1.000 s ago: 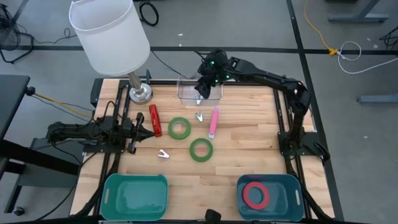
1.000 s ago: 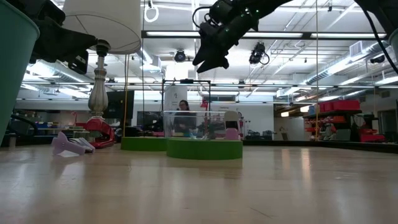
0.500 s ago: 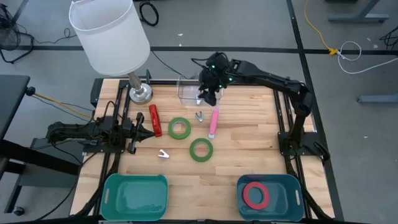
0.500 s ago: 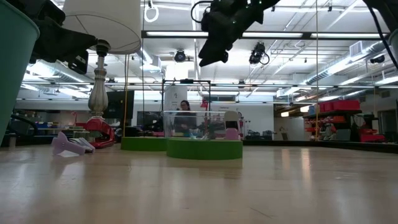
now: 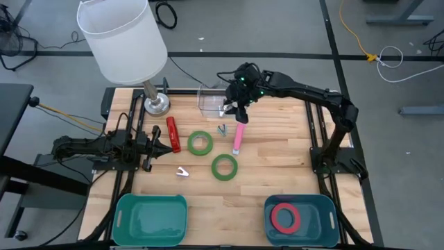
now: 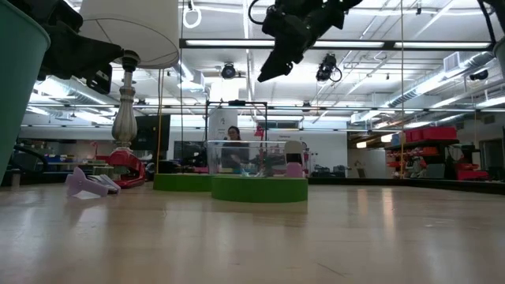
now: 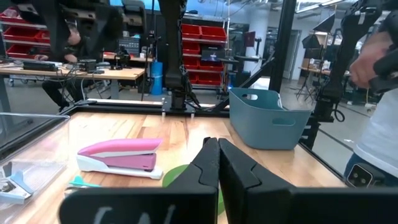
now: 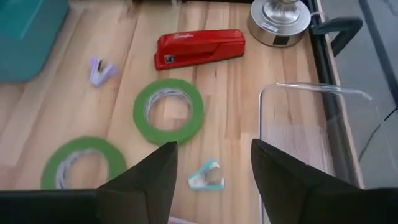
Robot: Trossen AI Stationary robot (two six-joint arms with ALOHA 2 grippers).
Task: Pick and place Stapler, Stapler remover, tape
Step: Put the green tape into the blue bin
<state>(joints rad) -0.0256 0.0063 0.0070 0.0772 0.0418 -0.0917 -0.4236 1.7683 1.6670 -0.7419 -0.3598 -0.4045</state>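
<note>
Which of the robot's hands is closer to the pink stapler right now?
The right. The right hand hangs open in the air just above the far end of the pink stapler. The left hand hangs shut at the table's left side, beyond the red stapler.

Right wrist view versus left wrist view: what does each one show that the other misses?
Only the right wrist view shows the red stapler, the lamp base, the purple staple remover and the right hand, fingers apart. Only the left wrist view shows the whole pink stapler, a whole teal bin and the shut left hand. Both show the clear container, a teal staple remover and green tape.
</note>
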